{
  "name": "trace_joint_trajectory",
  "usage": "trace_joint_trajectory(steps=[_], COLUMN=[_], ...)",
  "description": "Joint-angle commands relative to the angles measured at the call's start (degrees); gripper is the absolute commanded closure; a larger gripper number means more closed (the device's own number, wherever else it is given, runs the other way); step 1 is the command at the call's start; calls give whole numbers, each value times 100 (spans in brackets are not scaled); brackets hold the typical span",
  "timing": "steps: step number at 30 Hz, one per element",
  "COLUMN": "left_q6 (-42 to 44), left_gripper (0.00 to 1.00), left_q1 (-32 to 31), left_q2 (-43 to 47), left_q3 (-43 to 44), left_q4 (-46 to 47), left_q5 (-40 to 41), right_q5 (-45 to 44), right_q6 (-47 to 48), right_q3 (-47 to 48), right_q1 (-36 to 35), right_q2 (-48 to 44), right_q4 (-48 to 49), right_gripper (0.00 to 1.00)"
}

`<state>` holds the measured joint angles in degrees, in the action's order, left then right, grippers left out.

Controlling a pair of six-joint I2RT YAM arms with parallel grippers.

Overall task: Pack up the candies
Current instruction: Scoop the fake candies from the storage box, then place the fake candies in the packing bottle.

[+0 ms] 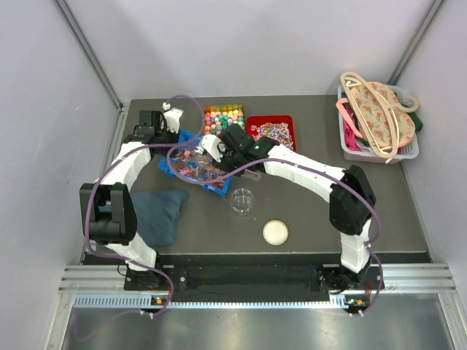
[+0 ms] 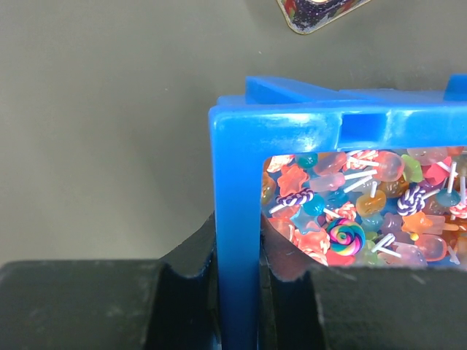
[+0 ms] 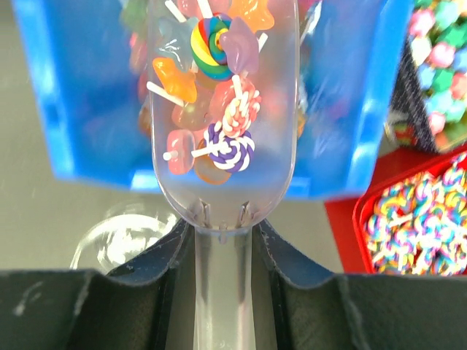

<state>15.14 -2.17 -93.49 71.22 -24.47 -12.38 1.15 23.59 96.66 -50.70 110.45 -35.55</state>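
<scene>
Left end effector (image 2: pixel 237 286) clamped on the blue tray (image 2: pixel 233 182) wall. Right end effector (image 3: pixel 222 248) grips the clear scoop (image 3: pixel 281 146) by its handle. Candies (image 3: pixel 219 109) heaped in it, above the tray. My worry: any tilt en route to the small clear jar (image 1: pixel 243 199) dumps them on the table (image 1: pixel 328 219).

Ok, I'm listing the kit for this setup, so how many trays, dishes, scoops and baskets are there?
Candy trays: 3 (blue tray, red tray, tray of multicoloured cubes)
Clear round dish: 1
Clear scoop: 1
Basket: 1
Total: 6
</scene>
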Motion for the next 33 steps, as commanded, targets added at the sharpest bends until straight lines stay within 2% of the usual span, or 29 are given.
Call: trace_joint_trajectory(steps=[1,8,20,26,33], left_q6=[-345,-389,-441,-432,-441], left_gripper=[100,100,100,100,100], left_q1=[77,138,182,182,174], left_q2=[191,130,42,68,50], left_q3=[269,278,252,252,234], left_q4=[346,320,311,285,285], left_q5=[-405,-458,-476,-467,-484], right_q5=[175,210,316,351,132], right_q6=[294,689,1358,1490,1622], right_q3=[-252,-902,-1263,-1527,-1414], right_q1=[42,104,192,183,183], right_q2=[-718,-1324,-2212,-2371,-2248], right_q4=[-57,-522,-1841,-2201,-2694], right_gripper=[100,100,100,100,100])
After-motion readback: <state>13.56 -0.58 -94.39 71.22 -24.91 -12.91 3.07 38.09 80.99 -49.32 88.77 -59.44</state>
